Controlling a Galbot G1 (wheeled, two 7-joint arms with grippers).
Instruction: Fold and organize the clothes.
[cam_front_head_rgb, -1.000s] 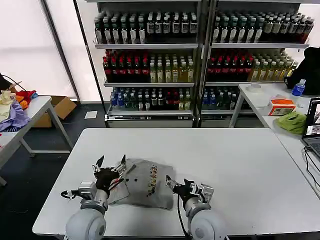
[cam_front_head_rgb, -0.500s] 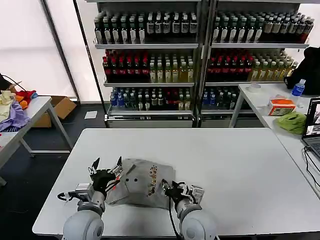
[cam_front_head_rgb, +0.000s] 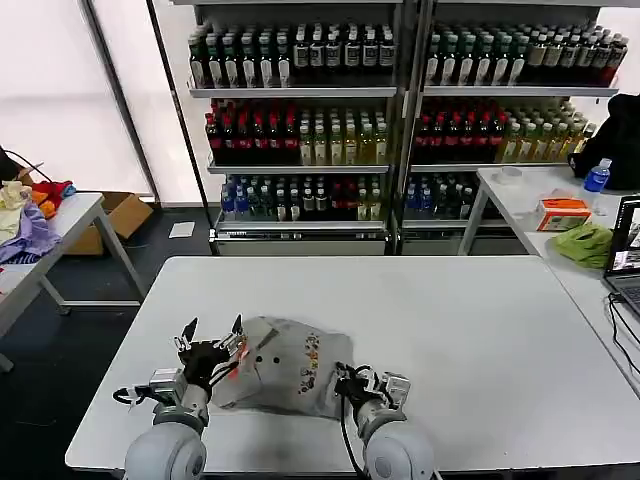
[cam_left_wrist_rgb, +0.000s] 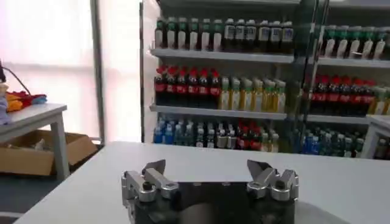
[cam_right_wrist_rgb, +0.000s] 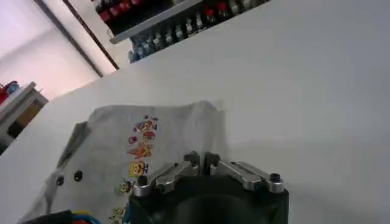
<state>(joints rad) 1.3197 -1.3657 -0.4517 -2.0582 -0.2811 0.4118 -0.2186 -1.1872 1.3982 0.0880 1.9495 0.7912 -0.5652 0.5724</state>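
While folded on the white table (cam_front_head_rgb: 480, 320), grey shirt (cam_front_head_rgb: 285, 365) lay near the front edge; left gripper (cam_front_head_rgb: 211, 336) spread wide beside it, right gripper (cam_right_wrist_rgb: 200, 163) pinched closed at its hem.

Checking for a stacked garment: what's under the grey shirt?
The grey shirt lies folded flat on the white table, bare tabletop showing around it. Whatever sits beneath is covered by its folds. The left claw is open at its edge; the right claw is shut.
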